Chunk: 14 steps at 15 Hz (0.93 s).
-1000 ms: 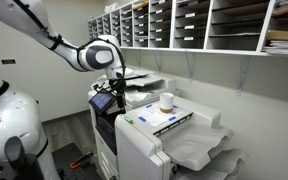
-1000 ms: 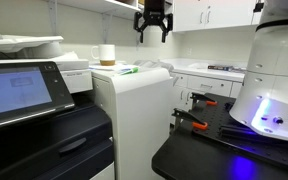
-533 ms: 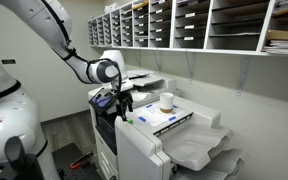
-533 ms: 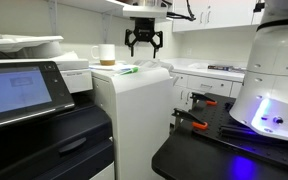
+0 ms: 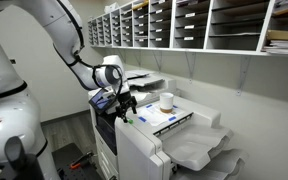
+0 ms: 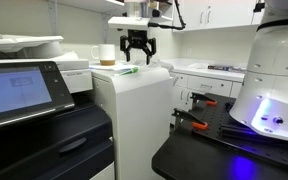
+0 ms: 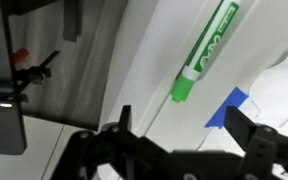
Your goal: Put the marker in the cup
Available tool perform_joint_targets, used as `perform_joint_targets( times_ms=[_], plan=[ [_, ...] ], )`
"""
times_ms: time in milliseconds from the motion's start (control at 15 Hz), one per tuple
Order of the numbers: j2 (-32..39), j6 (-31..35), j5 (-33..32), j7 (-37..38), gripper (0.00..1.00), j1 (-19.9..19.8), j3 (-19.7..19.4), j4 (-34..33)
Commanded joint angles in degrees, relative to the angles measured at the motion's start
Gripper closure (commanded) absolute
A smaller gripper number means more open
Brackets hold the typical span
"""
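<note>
The marker (image 7: 206, 50) is a green and white pen lying flat on the white printer top (image 7: 184, 140). It also shows in both exterior views (image 6: 127, 70) (image 5: 128, 121), near the printer's edge. My gripper (image 7: 179, 120) is open and empty, hovering just above the marker with its jaws spread wide. The marker's green cap end lies just beyond the gap between them. The gripper shows in both exterior views (image 6: 137, 56) (image 5: 125, 108). The cup (image 5: 167, 100) is white with a brownish band. It stands upright on the printer, further back than the marker, and shows in both exterior views (image 6: 107, 54).
A blue tape patch (image 7: 234, 105) lies on the printer top beside the marker. A paper tray (image 5: 144, 80) juts out behind the gripper. Mail-slot shelves (image 5: 204, 25) hang above. The floor drops away beside the printer (image 7: 74, 90). A black table with clamps (image 6: 199, 125) stands nearby.
The gripper has come down from well above the printer to just over the marker, staying open. The marker and the cup have not moved.
</note>
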State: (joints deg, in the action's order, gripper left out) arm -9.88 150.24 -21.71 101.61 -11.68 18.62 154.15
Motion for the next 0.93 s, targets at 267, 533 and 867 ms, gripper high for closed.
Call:
perform_joint_targets(
  times_ms=[267, 533, 867],
  plan=[
    [8.1, -1.3, -1.2, 5.5, 0.16, 7.0, -6.3, -5.1],
    [10.3, -1.2, -2.2, 7.3, 0.47, 9.9, -9.8, -6.3],
    [9.0, -1.0, -3.3, 7.9, 0.84, 11.9, -11.6, -6.2]
  ],
)
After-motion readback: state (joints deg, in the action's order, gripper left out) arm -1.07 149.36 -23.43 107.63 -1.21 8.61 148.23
